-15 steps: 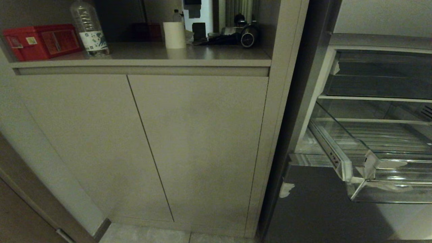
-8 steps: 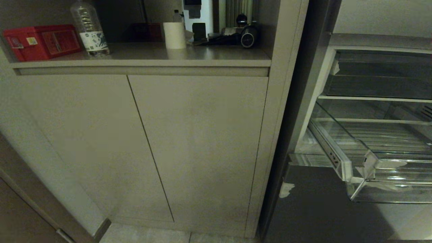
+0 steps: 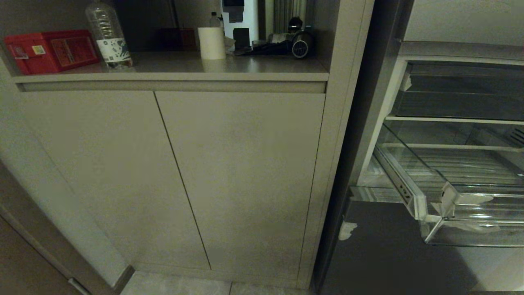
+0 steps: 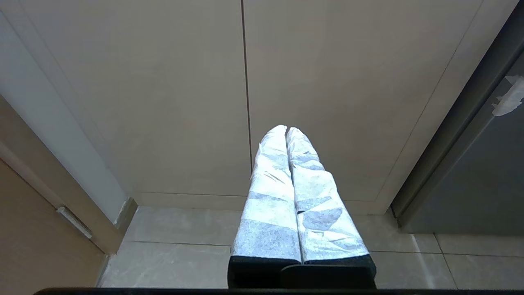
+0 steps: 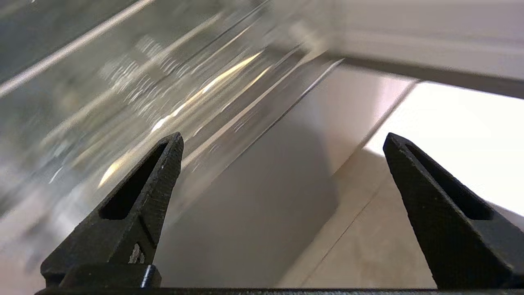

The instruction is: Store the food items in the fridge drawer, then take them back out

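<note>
While the wide clear-plastic fridge drawer (image 3: 470,192) with its ribbed floor and white sticker scraps on the front stands pulled out at the right of the head view, no food item shows in it or anywhere else in the pictures, so where the dark-green lump and the orange-brown piece lie cannot be told. Neither arm appears in the head view. The right gripper (image 5: 282,143), seen only from its own wrist camera, has its black pointed fingers (image 5: 139,196) spread wide with nothing between them; clear ribbed plastic, probably the drawer, fills one side of that blurred view, close beside one finger, with grey floor tiles past the other. The left gripper (image 4: 286,129) hangs low before the beige cabinet doors (image 3: 237,176), its white-wrapped fingers pressed together and holding nothing. Judged from this, the right arm is far the nearer to the drawer, whose long axis runs across the fridge opening, so any reach into it would fall to that arm.
</note>
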Available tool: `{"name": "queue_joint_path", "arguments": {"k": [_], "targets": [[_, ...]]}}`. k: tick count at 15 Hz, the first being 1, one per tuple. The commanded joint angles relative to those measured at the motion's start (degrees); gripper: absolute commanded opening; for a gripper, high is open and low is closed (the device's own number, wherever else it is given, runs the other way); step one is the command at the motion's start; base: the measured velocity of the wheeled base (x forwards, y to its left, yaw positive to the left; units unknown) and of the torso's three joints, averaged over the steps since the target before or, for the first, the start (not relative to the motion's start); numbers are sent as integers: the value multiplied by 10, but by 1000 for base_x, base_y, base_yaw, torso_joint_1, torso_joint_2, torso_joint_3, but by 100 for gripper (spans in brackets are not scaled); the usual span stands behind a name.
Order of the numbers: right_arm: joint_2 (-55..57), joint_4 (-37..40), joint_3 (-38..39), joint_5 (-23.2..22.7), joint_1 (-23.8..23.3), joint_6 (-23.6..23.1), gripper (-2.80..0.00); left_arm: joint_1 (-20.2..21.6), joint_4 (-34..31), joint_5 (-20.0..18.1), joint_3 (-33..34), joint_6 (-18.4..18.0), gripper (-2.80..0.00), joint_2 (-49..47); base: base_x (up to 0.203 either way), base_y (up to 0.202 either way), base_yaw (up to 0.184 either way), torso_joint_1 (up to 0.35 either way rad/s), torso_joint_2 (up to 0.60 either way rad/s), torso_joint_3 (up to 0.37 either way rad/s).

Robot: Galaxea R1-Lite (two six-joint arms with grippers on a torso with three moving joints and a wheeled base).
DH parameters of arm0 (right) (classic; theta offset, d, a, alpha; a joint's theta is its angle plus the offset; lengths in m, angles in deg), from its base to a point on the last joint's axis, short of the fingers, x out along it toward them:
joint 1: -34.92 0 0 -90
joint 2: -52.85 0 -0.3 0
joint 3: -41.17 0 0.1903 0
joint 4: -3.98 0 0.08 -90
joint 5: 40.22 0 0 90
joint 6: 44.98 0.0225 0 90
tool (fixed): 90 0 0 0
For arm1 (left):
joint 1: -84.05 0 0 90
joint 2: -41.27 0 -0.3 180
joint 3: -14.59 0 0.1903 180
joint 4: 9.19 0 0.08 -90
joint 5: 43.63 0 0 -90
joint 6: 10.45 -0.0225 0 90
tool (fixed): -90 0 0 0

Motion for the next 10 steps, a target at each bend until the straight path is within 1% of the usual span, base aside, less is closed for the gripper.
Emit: {"name": "queue_joint_path", "arguments": {"k": [1, 3, 6, 8, 9, 10], "targets": [[3, -18, 13, -44, -134, 1, 0, 0, 0, 0, 0, 0, -280, -1, 0, 0, 0, 0, 0, 0], [8, -28, 17, -95, -253, 1, 0, 0, 0, 0, 0, 0, -280, -1, 0, 0, 0, 0, 0, 0], [15, -34, 21, -134, -401, 2, 0, 0, 0, 0, 0, 0, -280, -1, 0, 0, 0, 0, 0, 0], [21, -35, 25, -147, -474, 6, 0, 0, 0, 0, 0, 0, -280, -1, 0, 0, 0, 0, 0, 0], [25, -36, 27, -157, -504, 19, 0, 0, 0, 0, 0, 0, -280, -1, 0, 0, 0, 0, 0, 0], [35, -36, 29, -178, -517, 28, 0, 0, 0, 0, -1, 0, -280, -1, 0, 0, 0, 0, 0, 0]]}}
